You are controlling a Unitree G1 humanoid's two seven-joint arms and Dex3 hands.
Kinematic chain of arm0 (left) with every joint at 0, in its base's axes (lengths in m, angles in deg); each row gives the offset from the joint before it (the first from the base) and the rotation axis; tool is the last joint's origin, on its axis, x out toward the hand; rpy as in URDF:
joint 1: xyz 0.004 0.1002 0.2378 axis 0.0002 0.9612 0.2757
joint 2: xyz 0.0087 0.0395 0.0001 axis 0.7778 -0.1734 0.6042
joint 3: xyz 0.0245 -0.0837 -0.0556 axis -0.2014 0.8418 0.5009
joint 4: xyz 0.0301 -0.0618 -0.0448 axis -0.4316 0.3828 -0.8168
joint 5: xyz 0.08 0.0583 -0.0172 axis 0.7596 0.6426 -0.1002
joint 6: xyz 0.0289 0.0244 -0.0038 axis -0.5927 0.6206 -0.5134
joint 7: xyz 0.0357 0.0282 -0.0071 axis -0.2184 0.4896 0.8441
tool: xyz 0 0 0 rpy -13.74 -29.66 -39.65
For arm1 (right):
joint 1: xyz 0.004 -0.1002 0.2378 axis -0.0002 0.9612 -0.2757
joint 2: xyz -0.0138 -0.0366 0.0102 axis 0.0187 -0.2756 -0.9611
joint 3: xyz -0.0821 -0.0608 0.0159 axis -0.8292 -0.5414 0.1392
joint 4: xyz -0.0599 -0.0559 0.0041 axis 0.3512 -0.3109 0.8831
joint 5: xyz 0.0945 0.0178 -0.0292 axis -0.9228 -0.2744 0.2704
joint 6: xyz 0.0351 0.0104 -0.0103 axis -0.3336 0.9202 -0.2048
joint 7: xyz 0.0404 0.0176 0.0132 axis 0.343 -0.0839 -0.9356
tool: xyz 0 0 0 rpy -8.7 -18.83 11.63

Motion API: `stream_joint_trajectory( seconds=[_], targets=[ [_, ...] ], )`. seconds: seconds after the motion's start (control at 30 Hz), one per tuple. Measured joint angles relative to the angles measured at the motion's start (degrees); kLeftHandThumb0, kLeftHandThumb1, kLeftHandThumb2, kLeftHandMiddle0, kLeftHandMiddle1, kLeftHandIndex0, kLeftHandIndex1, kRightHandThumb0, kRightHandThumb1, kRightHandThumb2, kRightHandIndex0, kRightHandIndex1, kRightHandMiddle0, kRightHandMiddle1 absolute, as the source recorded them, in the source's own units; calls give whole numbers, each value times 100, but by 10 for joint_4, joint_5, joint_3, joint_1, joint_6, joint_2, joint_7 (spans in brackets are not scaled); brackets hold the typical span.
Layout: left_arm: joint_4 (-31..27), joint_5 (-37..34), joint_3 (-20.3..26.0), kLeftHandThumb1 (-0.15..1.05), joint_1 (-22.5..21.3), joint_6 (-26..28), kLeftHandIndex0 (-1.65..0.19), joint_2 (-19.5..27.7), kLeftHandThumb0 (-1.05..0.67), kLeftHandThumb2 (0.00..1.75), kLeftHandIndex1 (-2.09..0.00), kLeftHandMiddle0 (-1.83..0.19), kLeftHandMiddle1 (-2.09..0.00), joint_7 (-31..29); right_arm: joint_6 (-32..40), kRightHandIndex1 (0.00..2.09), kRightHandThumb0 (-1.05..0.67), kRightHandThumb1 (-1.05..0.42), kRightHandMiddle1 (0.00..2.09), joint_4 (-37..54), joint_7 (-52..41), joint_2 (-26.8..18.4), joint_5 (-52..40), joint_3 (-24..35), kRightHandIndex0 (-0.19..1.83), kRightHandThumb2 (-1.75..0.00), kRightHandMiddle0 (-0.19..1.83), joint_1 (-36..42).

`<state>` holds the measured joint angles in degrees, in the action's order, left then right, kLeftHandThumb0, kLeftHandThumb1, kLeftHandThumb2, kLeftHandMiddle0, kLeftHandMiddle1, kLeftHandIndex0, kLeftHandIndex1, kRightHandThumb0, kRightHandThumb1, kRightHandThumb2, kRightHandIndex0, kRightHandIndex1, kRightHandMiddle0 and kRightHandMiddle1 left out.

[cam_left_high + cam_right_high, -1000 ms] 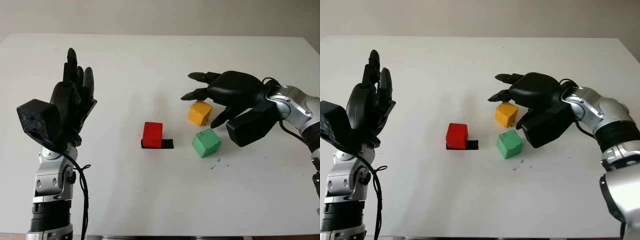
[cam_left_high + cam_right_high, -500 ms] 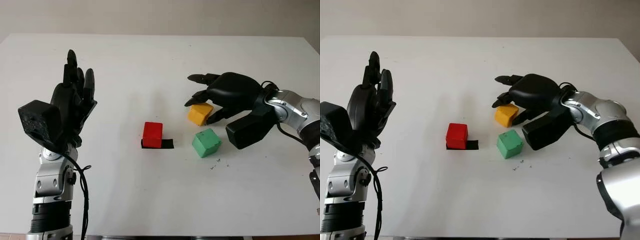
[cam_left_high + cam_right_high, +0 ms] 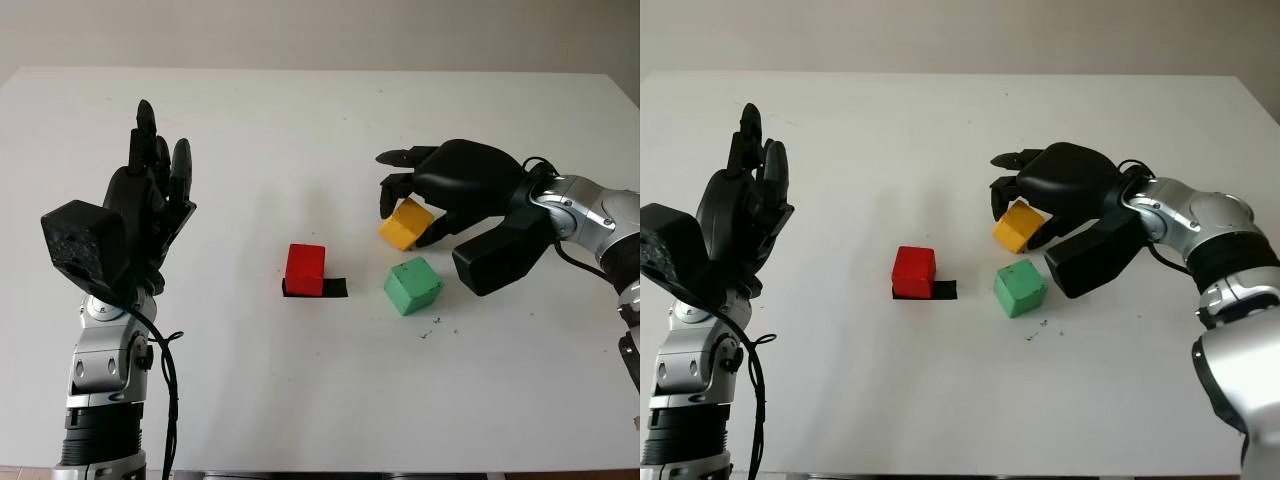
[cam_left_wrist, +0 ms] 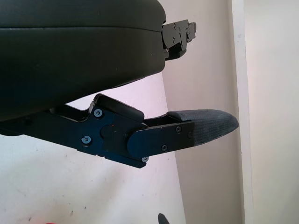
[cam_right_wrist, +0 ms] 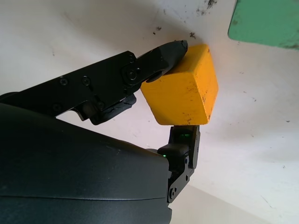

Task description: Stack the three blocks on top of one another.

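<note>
Yellow block (image 3: 407, 223) sits tilted, pinched between fingers of the right hand (image 3: 455, 190), near the green block (image 3: 412, 285); the red block (image 3: 305, 269) stands well apart. Left hand (image 3: 145, 205) is raised, open. Risk: the skewed pinch could let the block twist free.

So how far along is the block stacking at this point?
Nothing is stacked yet. The red block sits alone on the table against a black strip, and the green block stands apart from it. In hand: the right hand pinches the yellow block, which is tilted. The left hand is raised, open. Both placements remain.
</note>
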<state>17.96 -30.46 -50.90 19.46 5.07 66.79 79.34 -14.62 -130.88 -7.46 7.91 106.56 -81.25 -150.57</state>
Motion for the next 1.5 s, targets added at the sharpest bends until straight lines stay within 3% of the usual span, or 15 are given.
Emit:
stream_joint_trajectory(
  seconds=[0.27,0.5,0.97,1.5],
  targets=[
    [-1,5,-5,105,0,5,19,0,-73,59,0,19,0,11,-6,6,-37,-90,121,6,-34,0,-28,13,26,-5,48,-33],
    [-9,11,-15,105,0,12,19,-2,-74,60,0,19,-1,22,-13,6,-37,-89,118,48,-138,17,-95,36,28,-5,53,-77],
    [-11,15,-19,105,0,12,19,-7,-77,62,0,19,0,35,-41,4,-41,-97,139,82,-313,89,-218,58,22,-6,40,-88],
    [-12,10,-18,105,0,12,19,-14,-79,63,0,19,0,41,-59,5,-35,-99,152,79,-354,149,-233,58,20,-6,34,-91]
  ],
)
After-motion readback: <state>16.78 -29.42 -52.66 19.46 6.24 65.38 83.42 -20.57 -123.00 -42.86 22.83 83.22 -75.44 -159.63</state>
